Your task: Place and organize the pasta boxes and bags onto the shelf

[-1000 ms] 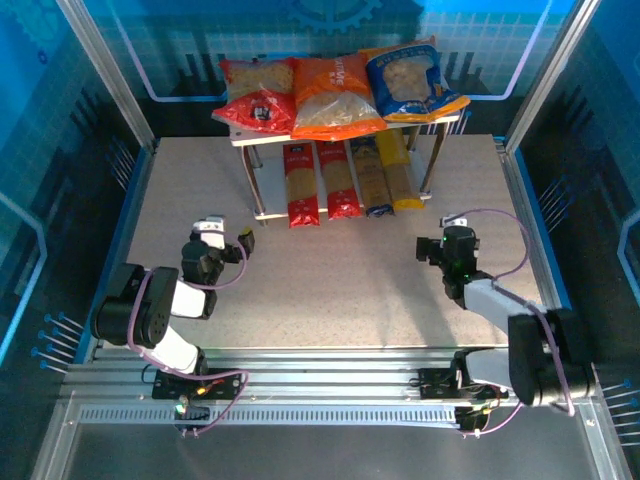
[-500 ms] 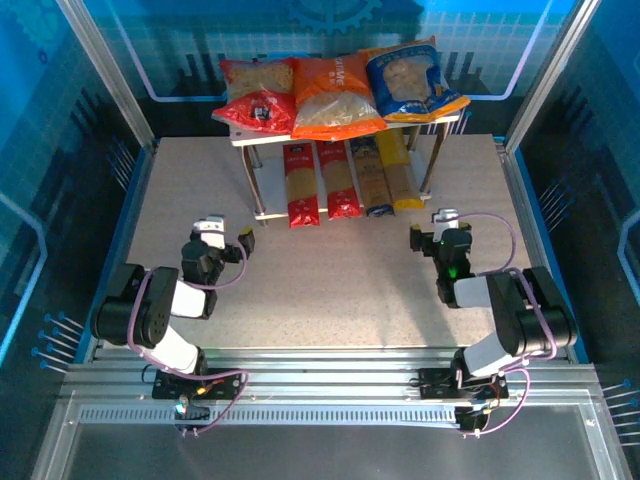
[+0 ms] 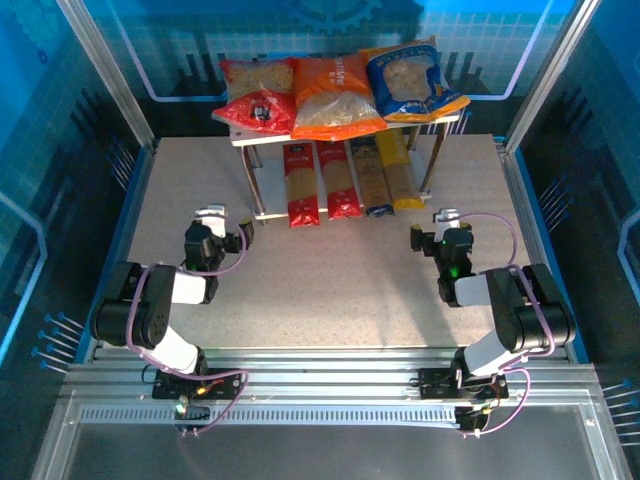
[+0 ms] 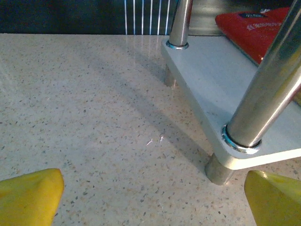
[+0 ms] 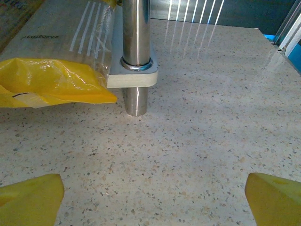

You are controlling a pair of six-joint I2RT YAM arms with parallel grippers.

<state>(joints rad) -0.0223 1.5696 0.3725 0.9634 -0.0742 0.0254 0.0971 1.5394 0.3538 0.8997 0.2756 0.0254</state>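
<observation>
The shelf [image 3: 270,190] stands at the table's far middle. A red bag [image 3: 258,95], an orange bag [image 3: 335,95] and a blue bag [image 3: 412,80] lie across its top board. On the lower board lie two red pasta boxes [image 3: 300,185], a dark blue one [image 3: 370,178] and a yellow one [image 3: 400,172]. My left gripper [image 3: 228,228] [image 4: 153,202] is open and empty over bare table, facing the shelf's front left leg [image 4: 263,94] and a red box [image 4: 256,26]. My right gripper [image 3: 432,228] [image 5: 153,205] is open and empty before the front right leg [image 5: 136,33] and the yellow box [image 5: 51,80].
Both arms are folded back near their bases at the table's near edge. Metal frame posts [image 3: 105,70] and blue enclosure walls ring the speckled table [image 3: 330,280]. Open tabletop lies between the two grippers and the shelf's front.
The right arm moved slightly toward the shelf and then held still. The left gripper edged slightly toward the shelf. Both grippers stay open and empty.
</observation>
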